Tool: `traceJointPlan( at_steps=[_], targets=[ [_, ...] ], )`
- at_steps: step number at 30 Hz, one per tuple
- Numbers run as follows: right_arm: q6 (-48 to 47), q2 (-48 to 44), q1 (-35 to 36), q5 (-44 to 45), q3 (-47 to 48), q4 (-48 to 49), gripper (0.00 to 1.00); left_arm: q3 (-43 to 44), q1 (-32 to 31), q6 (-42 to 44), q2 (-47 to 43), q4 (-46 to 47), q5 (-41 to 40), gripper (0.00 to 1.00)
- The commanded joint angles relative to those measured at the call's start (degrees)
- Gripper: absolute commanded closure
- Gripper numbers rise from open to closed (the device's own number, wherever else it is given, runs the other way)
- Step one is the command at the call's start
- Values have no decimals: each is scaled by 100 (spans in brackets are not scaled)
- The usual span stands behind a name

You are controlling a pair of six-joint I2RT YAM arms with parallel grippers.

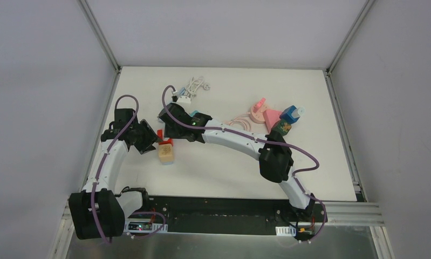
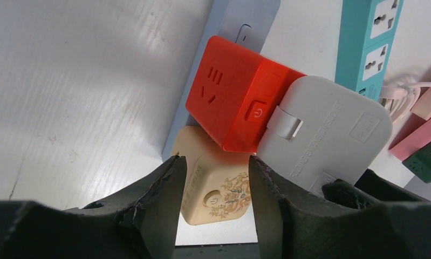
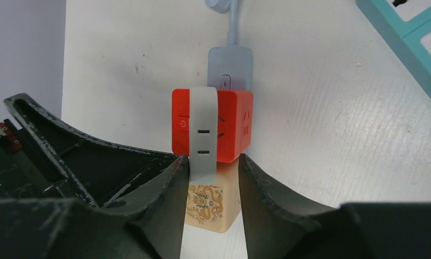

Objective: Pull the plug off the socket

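Observation:
A flat white plug [image 2: 326, 135] is stuck into the side of a red cube socket [image 2: 229, 102], which sits against a beige cube [image 2: 218, 189] with a gold dragon print. My left gripper [image 2: 216, 162] has its jaws apart on either side of the beige cube, with slim gaps showing. From the right wrist the white plug [image 3: 202, 135] shows edge-on across the red socket [image 3: 232, 124]. My right gripper [image 3: 213, 159] is open, its left finger [image 3: 172, 178] touching the plug's lower end. From above, both grippers [image 1: 151, 141] [image 1: 167, 125] crowd the red socket [image 1: 160, 133].
A grey-blue adapter [image 3: 229, 67] with a cable lies just behind the red socket. A teal power strip [image 2: 369, 43] is to the right. Farther off are a bundled white cable, pink parts [image 1: 261, 113], a blue cube [image 1: 291, 114] and a coiled cable [image 1: 243, 123].

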Motion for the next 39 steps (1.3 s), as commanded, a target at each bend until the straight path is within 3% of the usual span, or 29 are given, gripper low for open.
traceJointPlan(
  at_steps=[1, 13, 19, 23, 32, 39],
  targets=[
    [98, -193, -7, -189, 139, 0, 59, -55, 74, -48, 59, 127, 92, 53],
    [82, -115, -45, -633, 107, 436, 54, -20, 75, -26, -101, -25, -393, 60],
    [154, 28, -136, -702, 160, 438, 58, -58, 75, -69, -14, -54, -416, 63],
    [183, 74, -140, -719, 191, 456, 65, -68, 74, -55, -12, -146, -435, 64],
    [353, -50, -145, -891, 209, 527, 100, -147, 74, -107, 112, -122, -386, 65],
    [617, -196, -194, -1142, 209, 746, 100, -92, 74, -99, 286, -133, -364, 67]
  ],
)
